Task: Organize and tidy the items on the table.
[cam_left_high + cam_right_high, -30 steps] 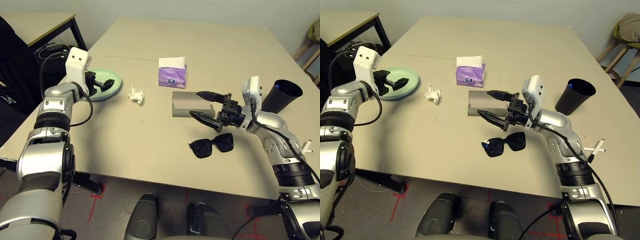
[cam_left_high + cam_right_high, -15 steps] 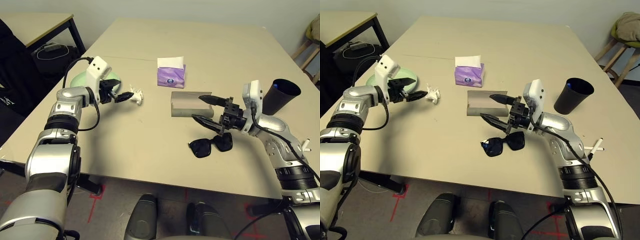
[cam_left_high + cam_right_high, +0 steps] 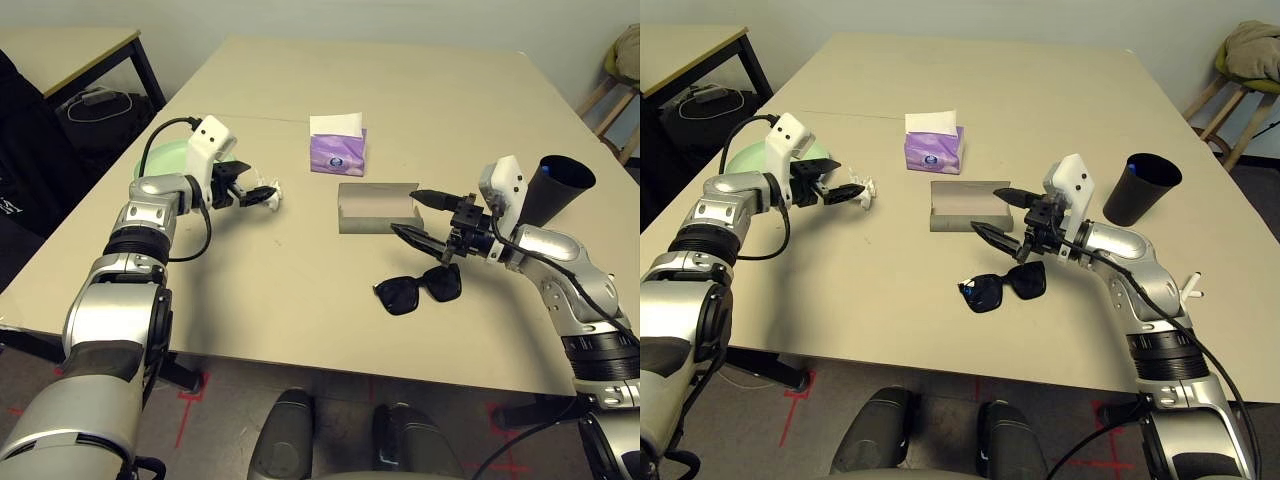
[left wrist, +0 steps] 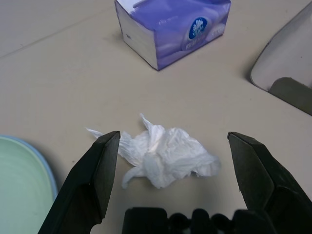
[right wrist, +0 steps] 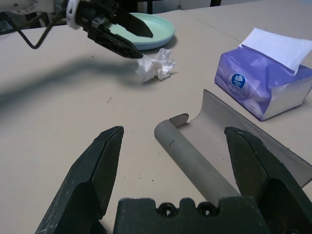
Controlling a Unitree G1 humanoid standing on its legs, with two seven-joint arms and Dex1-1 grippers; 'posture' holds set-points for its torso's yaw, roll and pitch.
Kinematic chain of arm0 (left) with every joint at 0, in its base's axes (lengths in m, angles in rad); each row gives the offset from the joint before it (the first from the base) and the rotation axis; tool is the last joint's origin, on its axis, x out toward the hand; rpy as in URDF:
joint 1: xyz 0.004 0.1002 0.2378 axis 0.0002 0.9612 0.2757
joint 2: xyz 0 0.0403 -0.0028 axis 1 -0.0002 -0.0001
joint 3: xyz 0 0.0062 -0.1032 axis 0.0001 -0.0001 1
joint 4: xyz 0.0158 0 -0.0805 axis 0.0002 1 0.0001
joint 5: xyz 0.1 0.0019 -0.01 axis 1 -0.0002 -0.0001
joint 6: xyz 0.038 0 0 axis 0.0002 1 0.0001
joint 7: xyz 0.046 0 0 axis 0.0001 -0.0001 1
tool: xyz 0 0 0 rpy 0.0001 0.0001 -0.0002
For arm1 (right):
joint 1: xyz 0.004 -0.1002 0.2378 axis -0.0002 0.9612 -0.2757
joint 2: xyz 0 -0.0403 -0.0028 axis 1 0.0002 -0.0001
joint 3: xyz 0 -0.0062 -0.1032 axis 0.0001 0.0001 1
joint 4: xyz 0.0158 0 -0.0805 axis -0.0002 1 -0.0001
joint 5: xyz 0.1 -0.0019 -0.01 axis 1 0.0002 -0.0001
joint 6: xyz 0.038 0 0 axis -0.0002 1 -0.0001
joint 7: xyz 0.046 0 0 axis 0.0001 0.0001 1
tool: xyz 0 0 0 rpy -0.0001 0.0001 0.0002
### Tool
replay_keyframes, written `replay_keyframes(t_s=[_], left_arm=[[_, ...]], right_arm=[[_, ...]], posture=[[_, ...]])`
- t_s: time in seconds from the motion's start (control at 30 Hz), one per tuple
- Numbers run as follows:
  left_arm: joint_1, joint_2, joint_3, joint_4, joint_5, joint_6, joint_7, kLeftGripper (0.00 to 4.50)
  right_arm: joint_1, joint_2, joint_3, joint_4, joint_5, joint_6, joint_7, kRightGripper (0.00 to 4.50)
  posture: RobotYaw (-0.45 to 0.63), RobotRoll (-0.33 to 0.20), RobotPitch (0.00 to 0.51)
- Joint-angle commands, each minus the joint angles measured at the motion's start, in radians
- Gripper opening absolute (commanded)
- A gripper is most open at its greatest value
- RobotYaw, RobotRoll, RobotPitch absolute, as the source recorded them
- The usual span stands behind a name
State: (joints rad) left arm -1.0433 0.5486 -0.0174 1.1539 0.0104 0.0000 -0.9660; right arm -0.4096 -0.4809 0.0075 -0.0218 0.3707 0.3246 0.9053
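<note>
The left gripper (image 4: 168, 161) has swung from the pale green plate (image 3: 165, 158) to the crumpled white tissue (image 4: 163, 156) — fingers wide, tissue between them untouched; right gripper (image 3: 425, 215) also wide.

**Even indoor light, soft shadows, sharp frames**

Soft, even light falls from above on the table (image 3: 300, 290), whose beige top shows no glare. Shadows are faint and blurred at the edges: a diffuse dark band lies on the table under the left arm in the right wrist view, and the sunglasses (image 3: 420, 289) cast only a thin one. The head views are sharp throughout. In both wrist views the near jaws look slightly soft.
</note>
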Motion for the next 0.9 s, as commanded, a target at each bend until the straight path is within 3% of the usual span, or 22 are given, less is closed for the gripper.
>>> replay_keyframes(t_s=[0.03, 0.57, 0.7, 0.9], left_arm=[[-0.008, -0.012, -0.008, 0.008, 0.015, -0.005, 0.003, 4.47], [0.006, -0.019, -0.028, -0.002, 0.046, 0.056, 0.039, 4.47], [0.005, -0.024, -0.039, 0.004, 0.061, 0.097, 0.064, 3.60], [0.009, -0.029, -0.052, 0.014, 0.082, 0.113, 0.089, 1.31]], right_arm=[[0.019, -0.007, 0.003, -0.030, 0.005, 0.015, -0.005, 4.50], [0.049, -0.006, 0.002, -0.085, 0.028, 0.036, -0.011, 4.50], [0.043, -0.004, 0.004, -0.096, 0.036, 0.047, -0.016, 4.50], [0.038, -0.001, 0.000, -0.106, 0.043, 0.053, -0.025, 4.50]], posture=[[0.21, 0.000, 0.106], [0.21, 0.000, 0.137], [0.20, 0.000, 0.138], [0.20, 0.000, 0.136]])
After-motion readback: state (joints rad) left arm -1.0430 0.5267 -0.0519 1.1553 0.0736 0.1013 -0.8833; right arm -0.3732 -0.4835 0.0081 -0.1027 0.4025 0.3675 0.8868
